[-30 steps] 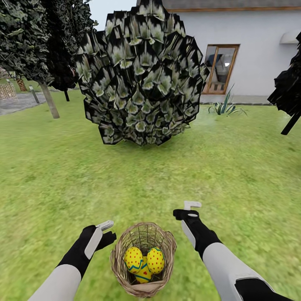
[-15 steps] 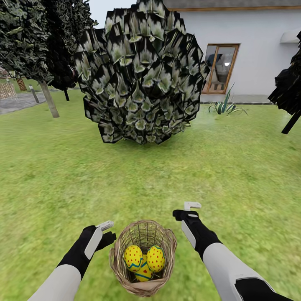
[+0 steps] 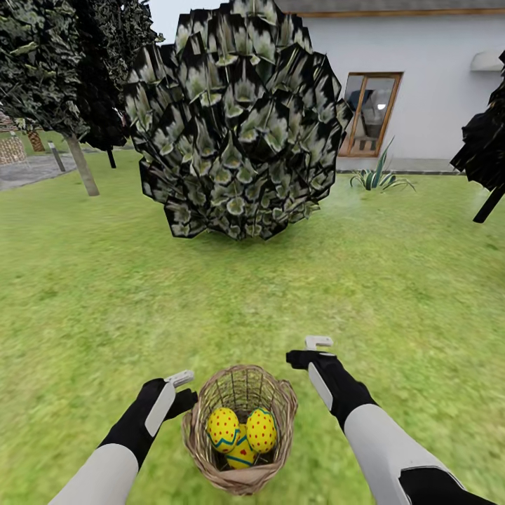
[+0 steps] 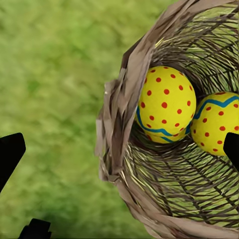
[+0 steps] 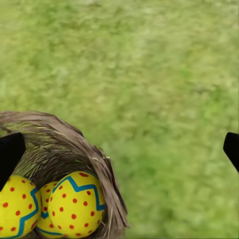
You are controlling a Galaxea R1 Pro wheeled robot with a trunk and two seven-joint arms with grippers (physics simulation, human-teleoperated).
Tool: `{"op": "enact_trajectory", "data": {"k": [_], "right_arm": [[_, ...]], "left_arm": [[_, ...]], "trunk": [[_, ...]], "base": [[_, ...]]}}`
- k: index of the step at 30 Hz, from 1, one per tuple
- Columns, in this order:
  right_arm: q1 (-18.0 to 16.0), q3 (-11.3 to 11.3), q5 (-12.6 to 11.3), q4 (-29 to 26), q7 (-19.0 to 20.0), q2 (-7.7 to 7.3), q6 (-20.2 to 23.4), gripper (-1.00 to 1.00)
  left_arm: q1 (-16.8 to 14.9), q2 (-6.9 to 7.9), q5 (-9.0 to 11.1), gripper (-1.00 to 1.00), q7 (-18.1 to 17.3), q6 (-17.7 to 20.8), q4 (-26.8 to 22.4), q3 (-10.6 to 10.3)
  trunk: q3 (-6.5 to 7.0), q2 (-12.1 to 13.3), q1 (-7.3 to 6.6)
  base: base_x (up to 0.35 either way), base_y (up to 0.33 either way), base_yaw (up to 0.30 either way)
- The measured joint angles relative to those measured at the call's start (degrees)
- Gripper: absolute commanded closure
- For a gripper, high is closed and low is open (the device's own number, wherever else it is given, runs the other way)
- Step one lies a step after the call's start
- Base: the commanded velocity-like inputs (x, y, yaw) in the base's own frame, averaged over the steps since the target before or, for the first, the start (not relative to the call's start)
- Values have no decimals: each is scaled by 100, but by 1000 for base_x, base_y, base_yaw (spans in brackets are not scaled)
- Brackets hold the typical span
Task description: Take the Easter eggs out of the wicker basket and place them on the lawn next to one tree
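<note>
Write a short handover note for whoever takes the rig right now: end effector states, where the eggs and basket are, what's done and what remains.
Left end effector: open, empty, just left of the wicker basket.
Right end effector: open, empty, right of the basket and slightly beyond it.
The basket sits on the lawn between both arms, with the three Easter eggs inside.
Done: nothing removed yet.
Left: lift out each egg and set all three beside one tree; a pale-trunked tree stands far left.

Bright, even daylight, faint shadow under the bush (image 3: 235, 119), lawn (image 3: 393, 280) texture blurry, softest in both wrist views
</note>
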Motion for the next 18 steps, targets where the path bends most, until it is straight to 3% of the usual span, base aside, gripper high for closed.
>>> {"op": "enact_trajectory", "data": {"k": [8, 10, 18], "right_arm": [[0, -25, -21, -163, 137, 24, 60, -100], [0, -17, -24, -150, 156, 72, 61, -100], [0, -14, -18, -165, 159, 78, 62, -100]], "left_arm": [[0, -25, 5, -100, -27, -17, 164, -47], [0, -130, 8, -100, -26, -25, 189, -129], [0, -151, 8, -100, -9, -26, 199, -145]], "trunk": [[-144, -321, 176], [-180, -401, 220], [-323, -722, 395]], "base": [[0, 0, 0], [0, 0, 0], [0, 0, 0]]}}
